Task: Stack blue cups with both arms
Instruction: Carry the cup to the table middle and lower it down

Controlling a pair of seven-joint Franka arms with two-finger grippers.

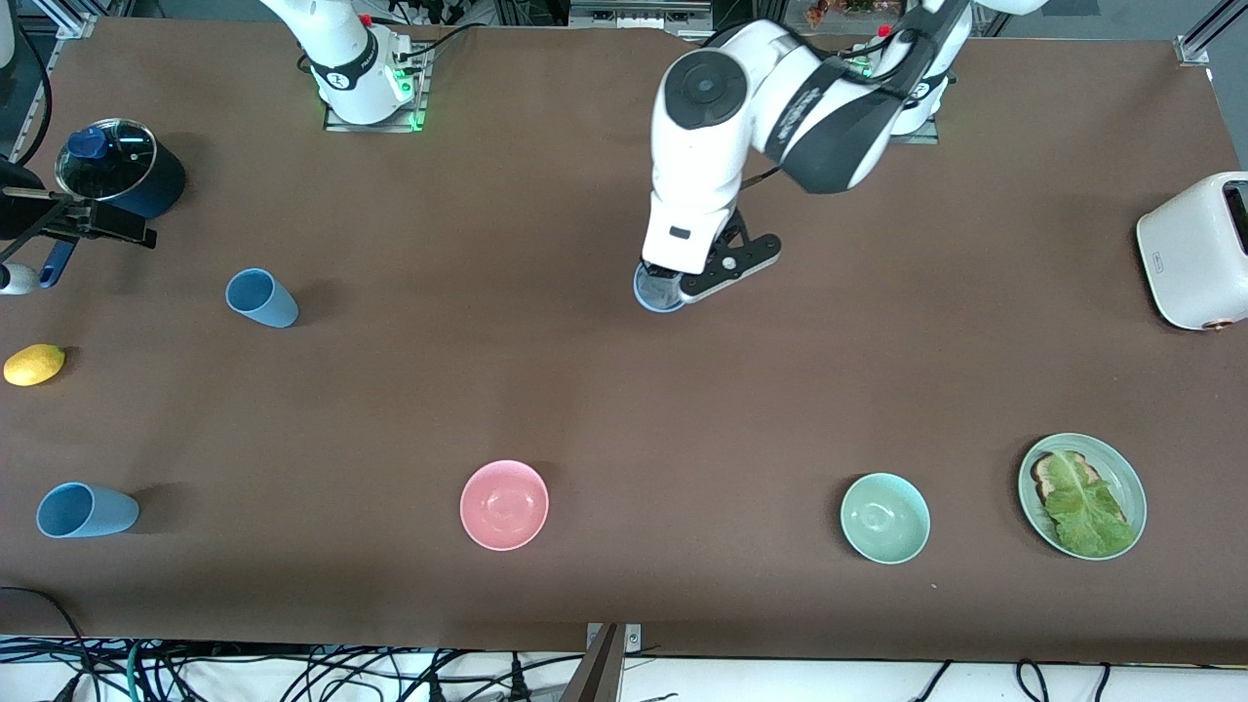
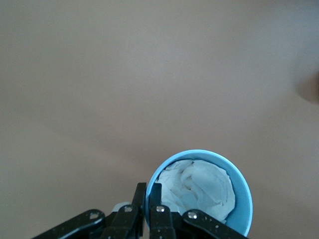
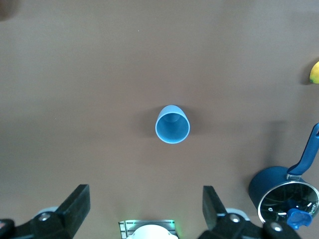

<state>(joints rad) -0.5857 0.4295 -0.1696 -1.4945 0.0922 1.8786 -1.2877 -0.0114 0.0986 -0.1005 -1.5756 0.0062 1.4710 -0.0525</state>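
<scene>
Left gripper (image 2: 147, 219) had its fingers clamped on a cup's (image 2: 199, 196) rim, mid-desk. Right gripper (image 3: 144, 209) hung, fingers apart, over another cup (image 3: 172, 124) near the pot (image 3: 284, 196).

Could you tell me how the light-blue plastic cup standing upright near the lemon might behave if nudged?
The light-blue tapered plastic cup standing upright would probably slide or tip over. It looks thin-walled and empty, so likely light and easily pushed. Its matte surface seems reasonably grippable.
</scene>
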